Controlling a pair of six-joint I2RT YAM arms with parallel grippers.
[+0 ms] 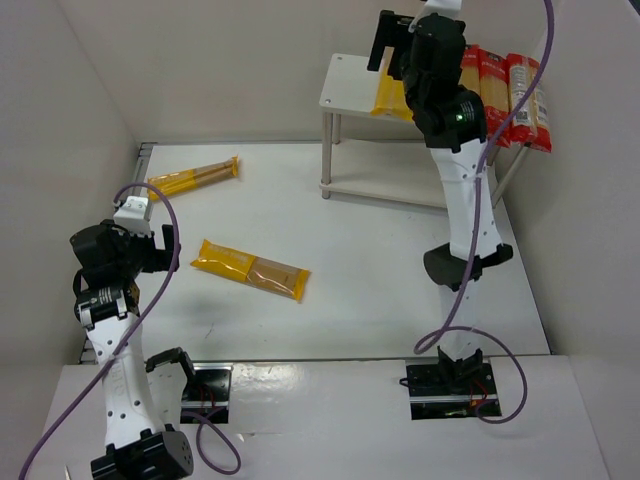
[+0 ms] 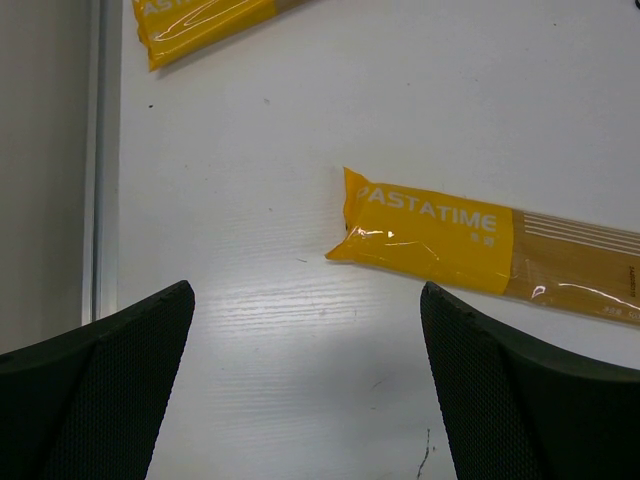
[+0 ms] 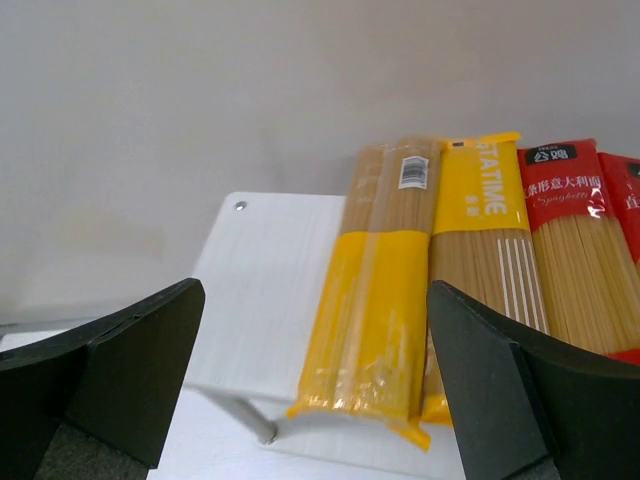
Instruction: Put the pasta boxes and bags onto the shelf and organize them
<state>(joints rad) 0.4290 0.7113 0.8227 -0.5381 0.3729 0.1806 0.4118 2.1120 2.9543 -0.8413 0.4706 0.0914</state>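
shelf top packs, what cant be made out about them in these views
Top external: the right arm covers most of the yellow packs on the shelf, so their count is unclear there.
Right wrist: the red packs run off the right edge; the right gripper has one finger over their lower ends.
Top external: the red packs' print is too small to read.

Yellow packs (image 1: 250,269) (four), red packs (image 1: 535,110) (several)
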